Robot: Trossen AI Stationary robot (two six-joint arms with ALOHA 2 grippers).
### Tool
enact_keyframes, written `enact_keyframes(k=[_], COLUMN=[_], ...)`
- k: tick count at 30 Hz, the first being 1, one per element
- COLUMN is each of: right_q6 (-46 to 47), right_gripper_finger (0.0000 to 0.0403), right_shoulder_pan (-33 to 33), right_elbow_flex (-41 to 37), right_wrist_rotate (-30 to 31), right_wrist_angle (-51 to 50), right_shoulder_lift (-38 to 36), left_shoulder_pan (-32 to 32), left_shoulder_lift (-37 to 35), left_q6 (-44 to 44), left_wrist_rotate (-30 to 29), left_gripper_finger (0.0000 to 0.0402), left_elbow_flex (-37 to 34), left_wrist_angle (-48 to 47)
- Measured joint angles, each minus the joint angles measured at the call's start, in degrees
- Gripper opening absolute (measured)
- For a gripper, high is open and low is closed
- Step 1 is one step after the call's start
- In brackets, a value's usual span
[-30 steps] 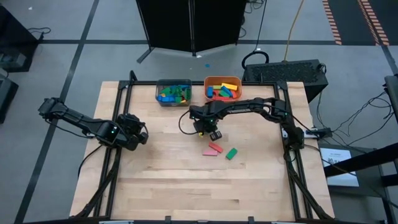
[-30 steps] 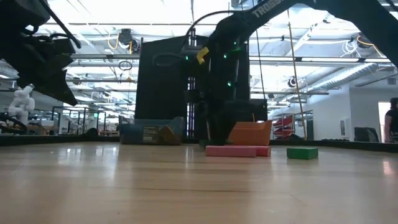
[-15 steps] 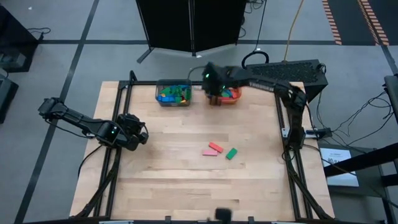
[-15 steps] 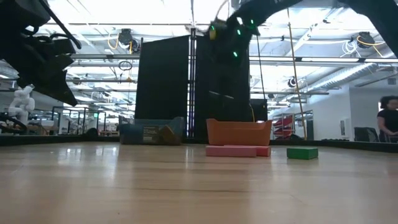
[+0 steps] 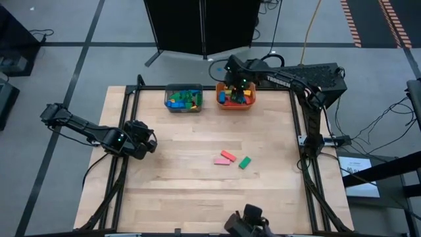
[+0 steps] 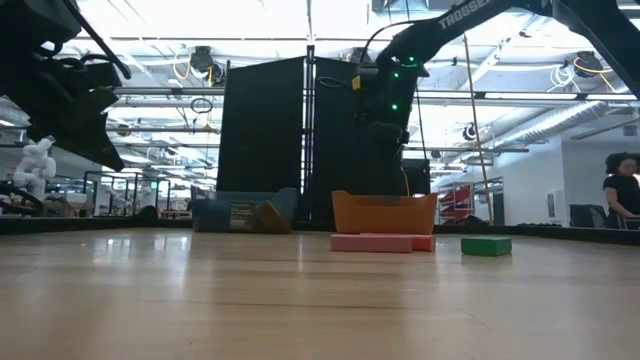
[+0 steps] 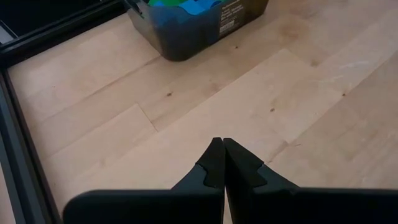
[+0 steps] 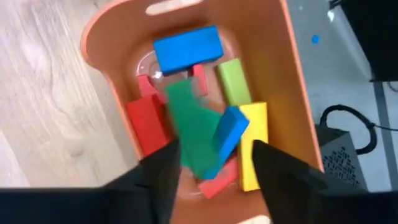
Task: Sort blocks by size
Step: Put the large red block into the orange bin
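Three blocks lie flat on the table: a pink bar (image 5: 222, 161), a red block (image 5: 228, 155) touching it, and a green block (image 5: 245, 162); the low view shows them too, the pink bar (image 6: 370, 242) and the green block (image 6: 486, 245). The grey bin (image 5: 183, 97) holds blue, green and yellow blocks. The orange bin (image 5: 235, 96) holds longer blocks. My right gripper (image 8: 214, 152) hangs open and empty above the orange bin (image 8: 292, 81), over a green bar (image 8: 189, 130) and a tilted blue block (image 8: 229, 132). My left gripper (image 7: 219, 152) is shut and empty over the table's left side.
Both bins stand side by side at the table's far edge. The black frame rail (image 7: 18, 162) runs along the left side. A dark object (image 5: 248, 222) shows at the near edge. A person (image 6: 620, 195) stands far off in the room.
My right gripper has risen from the table just beyond the pink and red blocks and gone toward the far edge, ending above the orange bin. The three blocks on the table have stayed put.
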Motion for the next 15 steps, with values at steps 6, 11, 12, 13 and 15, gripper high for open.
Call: enact_keyframes(k=[6, 11, 12, 13, 15], right_q6=[-1.3, 3.4, 4.7, 5.8, 7.0], right_gripper_finger=[0.0248, 0.0247, 0.0244, 0.0241, 0.0234], right_shoulder_pan=[0.7, 3.7, 5.1, 6.9, 11.1], right_elbow_flex=[0.0, 0.0, 0.0, 0.0, -0.3], right_wrist_rotate=[-1.3, -17.2, -19.2, -20.0, -20.0], right_wrist_angle=[-0.6, -2.6, -3.0, -3.3, -3.7], right_shoulder_lift=[0.0, 0.0, 0.0, 0.0, -0.1], left_shoulder_pan=[0.0, 0.0, 0.0, 0.0, 0.0], left_shoulder_lift=[0.1, 0.1, 0.1, 0.1, 0.1], left_q6=[0.0, 0.0, 0.0, 0.0, 0.0], left_wrist_rotate=[0.0, 0.0, 0.0, 0.0, 0.0], left_gripper_finger=[0.0000, 0.0000, 0.0000, 0.0000, 0.0000], left_elbow_flex=[0.0, 0.0, 0.0, 0.0, 0.0], left_wrist_angle=[0.0, 0.0, 0.0, 0.0, 0.0])
